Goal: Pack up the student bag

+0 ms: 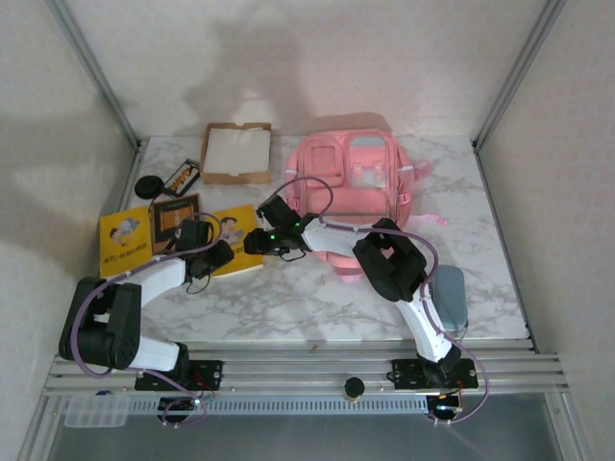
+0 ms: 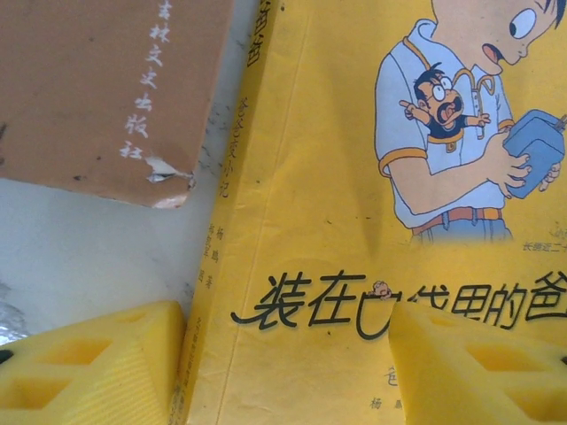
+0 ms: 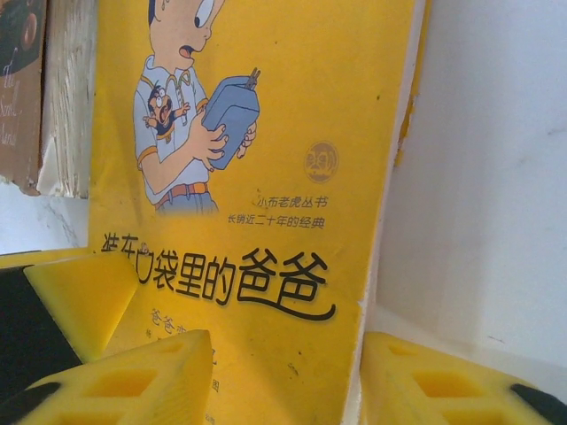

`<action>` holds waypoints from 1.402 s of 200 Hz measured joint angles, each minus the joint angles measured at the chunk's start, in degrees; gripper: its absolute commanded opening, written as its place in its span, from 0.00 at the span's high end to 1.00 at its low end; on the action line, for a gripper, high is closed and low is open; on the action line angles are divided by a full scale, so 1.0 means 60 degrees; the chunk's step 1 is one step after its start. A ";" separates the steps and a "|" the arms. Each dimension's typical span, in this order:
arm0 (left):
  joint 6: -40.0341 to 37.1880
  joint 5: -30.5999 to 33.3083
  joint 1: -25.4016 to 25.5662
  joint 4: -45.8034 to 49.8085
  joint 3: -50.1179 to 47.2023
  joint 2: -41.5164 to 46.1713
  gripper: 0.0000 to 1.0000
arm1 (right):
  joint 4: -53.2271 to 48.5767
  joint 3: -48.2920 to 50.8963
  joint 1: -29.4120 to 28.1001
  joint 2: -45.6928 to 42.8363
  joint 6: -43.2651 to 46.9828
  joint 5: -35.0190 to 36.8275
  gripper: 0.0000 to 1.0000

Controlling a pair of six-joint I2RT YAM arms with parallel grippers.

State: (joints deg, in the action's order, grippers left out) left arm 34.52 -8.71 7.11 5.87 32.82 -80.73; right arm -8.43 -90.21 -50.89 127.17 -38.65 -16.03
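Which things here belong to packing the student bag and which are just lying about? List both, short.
For the job: student bag, yellow comic book nearest the bag; probably also the second yellow book and brown book.
Lying about, it seems: cardboard tray, black disc, small picture card, grey object.

White marbled tabletop point(image 1: 317, 298); plain pale walls point(image 1: 288, 58), soft shadows; corner posts point(image 1: 94, 72), possibly aluminium.

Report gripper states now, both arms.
Left gripper: jaws open, straddling the spine edge of the yellow cartoon-cover paperback book.
Right gripper: jaws open, straddling its opposite edge.
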 measured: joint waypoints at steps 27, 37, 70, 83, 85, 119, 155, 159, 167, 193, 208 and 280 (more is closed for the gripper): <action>-0.0007 0.0168 0.0095 0.0025 0.0000 0.0000 0.38 | -0.0106 0.0000 0.0004 -0.0127 -0.0018 0.0069 0.61; -0.0015 0.0208 0.0120 0.0025 0.0004 -0.0011 0.39 | -0.0175 0.0000 0.0004 -0.0215 -0.0022 0.0117 0.63; -0.0040 0.0313 0.0178 0.0025 0.0022 -0.0055 0.39 | -0.0233 0.0007 0.0000 -0.0546 -0.0018 0.0182 0.74; -0.0040 0.0346 0.0200 0.0029 0.0029 -0.0066 0.39 | -0.0193 0.0018 0.0000 -0.0659 -0.0025 0.0164 0.77; -0.0040 0.0353 0.0208 0.0029 0.0029 -0.0066 0.39 | -0.0193 0.0018 -0.0004 -0.0670 -0.0029 0.0164 0.77; -0.0040 0.0423 0.0273 0.0062 0.0073 -0.0102 0.39 | -0.0131 0.0040 -0.0004 -0.0681 -0.0124 0.0080 0.83; -0.0036 0.0459 0.0302 0.0066 0.0076 -0.0102 0.38 | -0.0040 0.0186 0.0044 -0.0707 -0.0262 0.0062 0.99; -0.0036 0.0455 0.0302 0.0069 0.0080 -0.0098 0.38 | -0.0018 0.0211 0.0058 -0.0714 -0.0313 0.0058 1.00; -0.0036 0.0448 0.0306 0.0087 0.0091 -0.0098 0.37 | 0.0011 0.0251 0.0073 -0.0736 -0.0291 0.0018 1.00; 0.0011 0.0284 0.0324 0.0229 0.0149 0.0015 0.29 | 0.0117 0.0393 0.0102 -0.1013 -0.0324 -0.0138 1.00; 0.0025 0.0076 0.0346 0.0455 0.0168 0.0273 0.24 | 0.0120 0.0503 0.0142 -0.1341 -0.0317 -0.0331 1.00; 0.0310 -0.1519 -0.0503 0.1122 0.0597 0.2590 0.09 | -0.0470 0.0251 0.0973 -0.2481 0.0080 -0.1672 1.00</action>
State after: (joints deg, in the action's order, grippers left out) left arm 36.38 -17.82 4.10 12.60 36.40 -65.19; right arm -11.25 -88.71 -45.06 112.29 -38.17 -26.06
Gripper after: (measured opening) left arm 0.880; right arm 0.062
